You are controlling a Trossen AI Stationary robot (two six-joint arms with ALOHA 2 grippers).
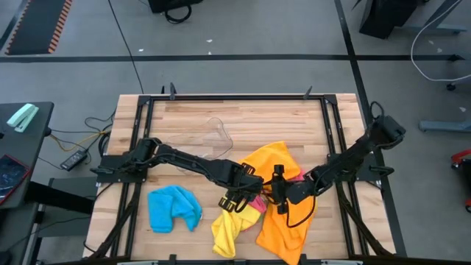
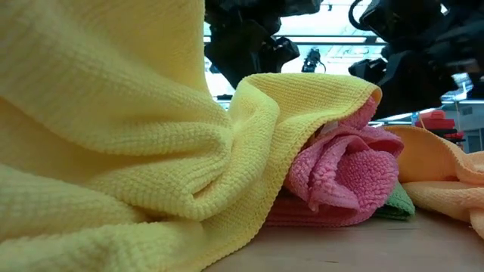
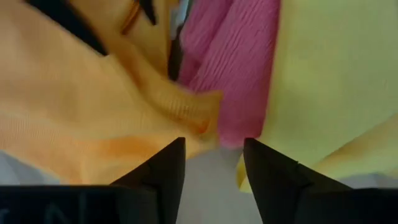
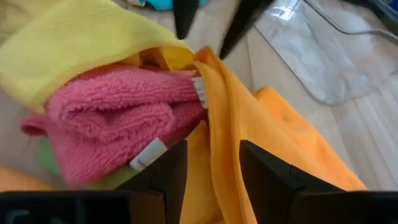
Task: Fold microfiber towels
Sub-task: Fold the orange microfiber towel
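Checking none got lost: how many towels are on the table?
5: blue towel lies apart; yellow towel, orange towel, pink towel and green towel are piled together. More may be hidden.

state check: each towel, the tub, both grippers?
orange towel: spread out, rumpled, not folded
yellow towel: crumpled, draped over the pink one
pink towel: bunched in the pile
green towel: mostly hidden under the pink one
blue towel: loosely crumpled, apart from the pile
clear tub: on the table, nothing visible inside
left gripper: open, holding nothing
right gripper: open, orange towel between its fingers
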